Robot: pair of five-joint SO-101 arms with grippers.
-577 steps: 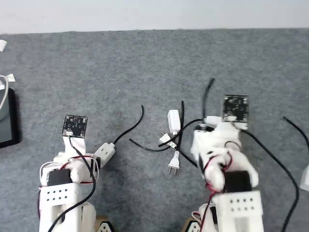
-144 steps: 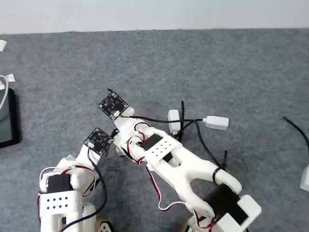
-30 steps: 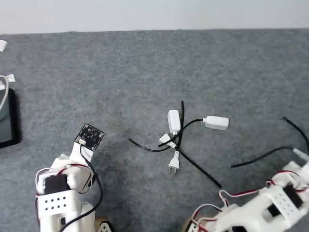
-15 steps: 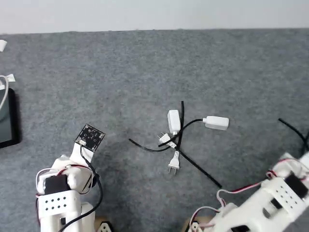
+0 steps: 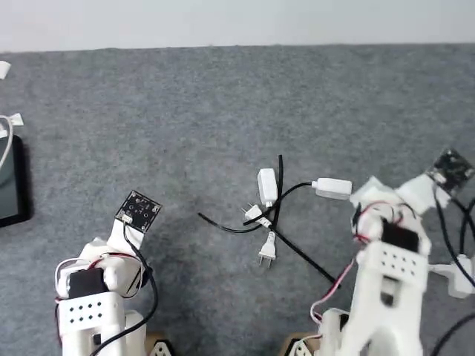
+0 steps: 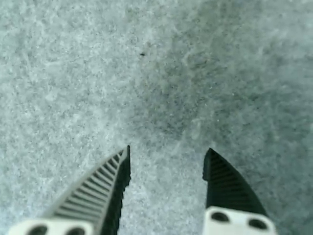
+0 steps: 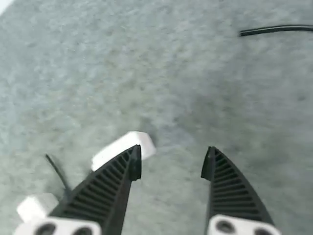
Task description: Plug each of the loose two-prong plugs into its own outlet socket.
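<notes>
Hovers with left gripper (image 6: 169, 149) spread, empty, over carpet (image 6: 146, 73). Hangs right gripper (image 7: 174, 147) spread too, one finger just beside white socket block (image 7: 117, 150). Plugs (image 5: 266, 254) unplugged mid-table.

A grey, felt-like carpeted surface (image 5: 148, 111) runs back to a plain pale wall (image 5: 237, 22), with a flat black rectangular slab (image 5: 15, 185) at its left edge.

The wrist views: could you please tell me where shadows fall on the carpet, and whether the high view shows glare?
Left wrist view: a soft dark patch of shadow lies on the carpet ahead of the open left gripper. Right wrist view: a similar dim patch lies ahead of the open right gripper. High view: even light, no glare.
</notes>
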